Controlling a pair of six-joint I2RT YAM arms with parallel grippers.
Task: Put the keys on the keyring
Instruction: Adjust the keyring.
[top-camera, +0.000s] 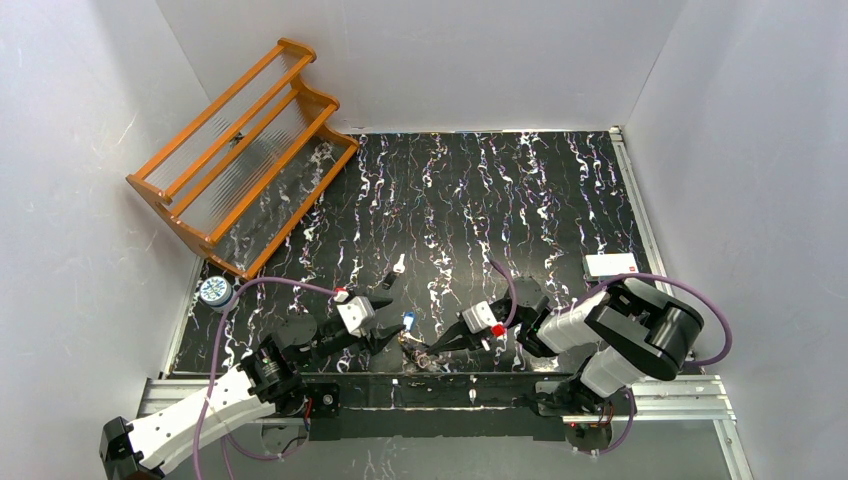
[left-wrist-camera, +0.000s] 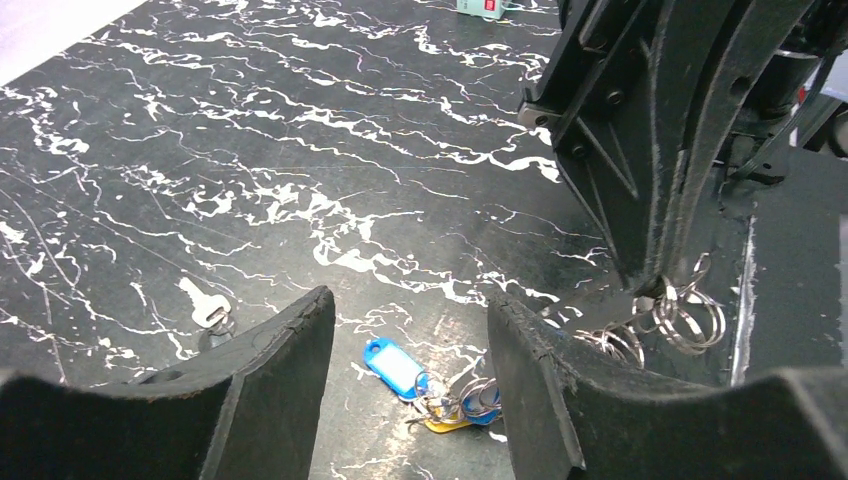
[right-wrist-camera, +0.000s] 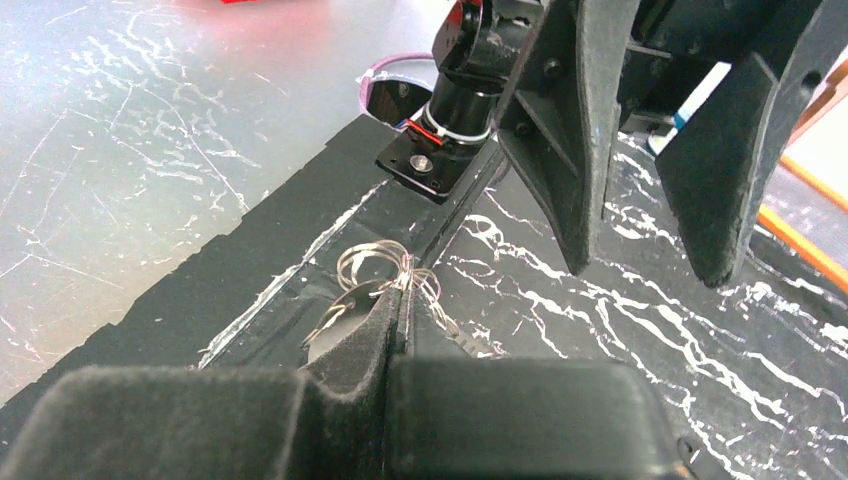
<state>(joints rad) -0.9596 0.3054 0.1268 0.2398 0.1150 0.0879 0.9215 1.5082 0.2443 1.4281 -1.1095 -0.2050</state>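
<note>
right tool (right-wrist-camera: 400, 302) pinching keyring (right-wrist-camera: 370, 262), key (right-wrist-camera: 334, 318) (half-hidden)

Your black two-finger left claw (top-camera: 392, 318) gapes wide, held low at the end of your white left arm (top-camera: 215, 400). Your black right claw (top-camera: 425, 352), fingers pressed together, points leftward, just beside it.

Blue-tagged keys (left-wrist-camera: 440, 392) bunched flat, lone silver key (left-wrist-camera: 205, 306) apart, wire keyring (left-wrist-camera: 688, 318) nearby
</note>
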